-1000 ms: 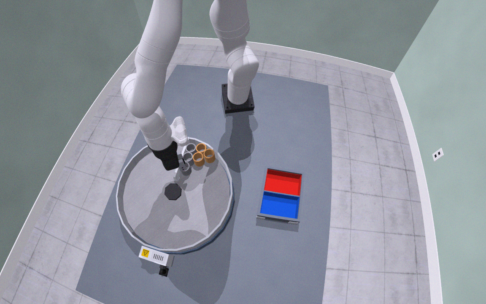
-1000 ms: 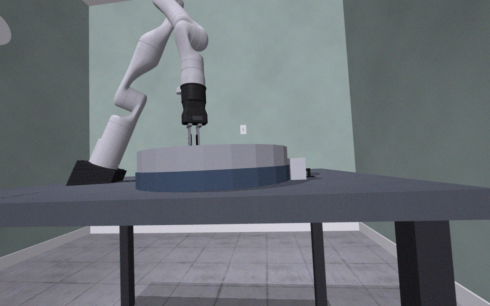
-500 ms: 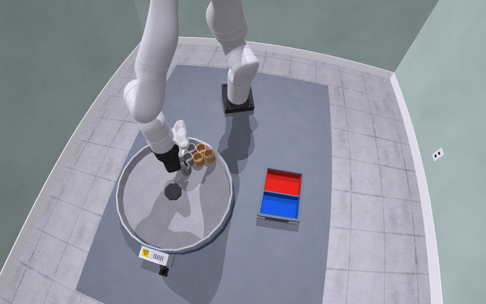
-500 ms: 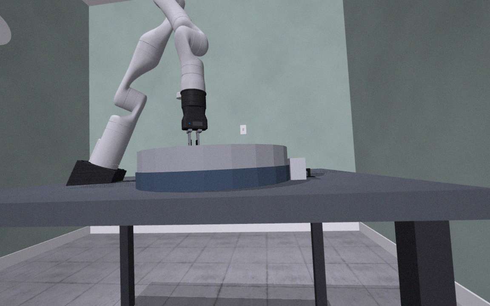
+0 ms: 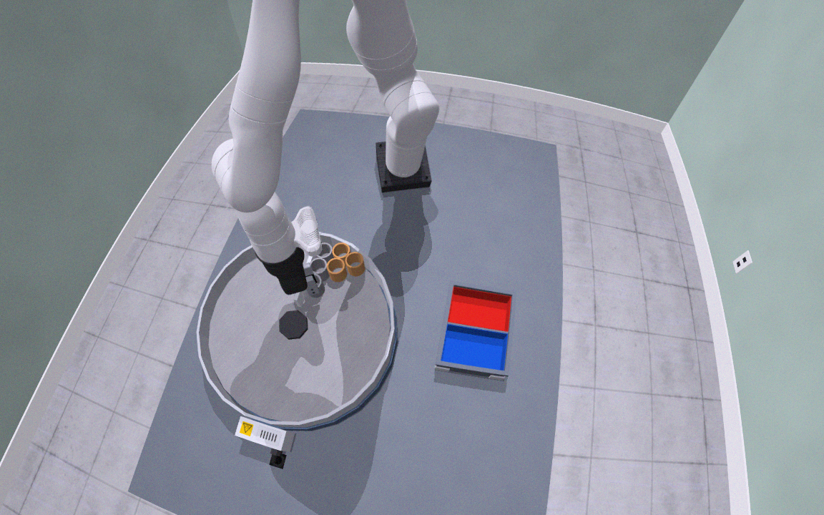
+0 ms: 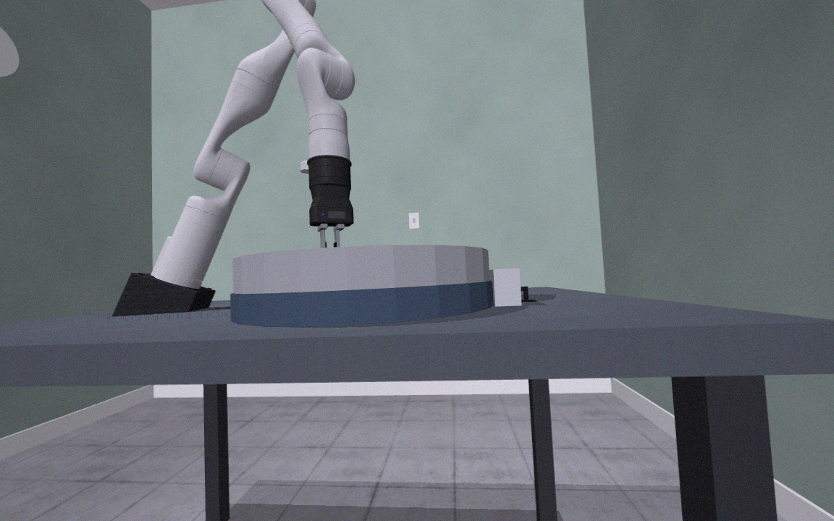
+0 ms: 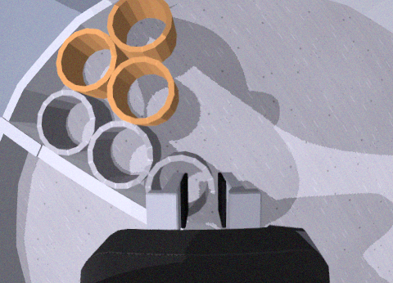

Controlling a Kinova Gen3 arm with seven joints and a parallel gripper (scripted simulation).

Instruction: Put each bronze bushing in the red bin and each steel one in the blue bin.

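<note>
Three bronze bushings (image 7: 143,92) stand clustered near the turntable's rim, also seen in the top view (image 5: 345,261). Three steel bushings stand in a row beside them: the far one (image 7: 65,122), the middle one (image 7: 120,154) and the nearest one (image 7: 180,180). My gripper (image 7: 203,191) is partly open and low over the nearest steel bushing, its fingers straddling that ring's right wall without pinching it. In the top view the gripper (image 5: 314,289) is over the turntable (image 5: 296,332). In the exterior view the fingertips (image 6: 329,244) reach the level of the turntable's rim.
The red bin (image 5: 478,308) and the blue bin (image 5: 473,349) sit joined together on the table to the right of the turntable. A dark hub (image 5: 292,325) marks the turntable's centre. A white rib (image 7: 82,180) runs along the steel bushings. A raised rim rings the turntable.
</note>
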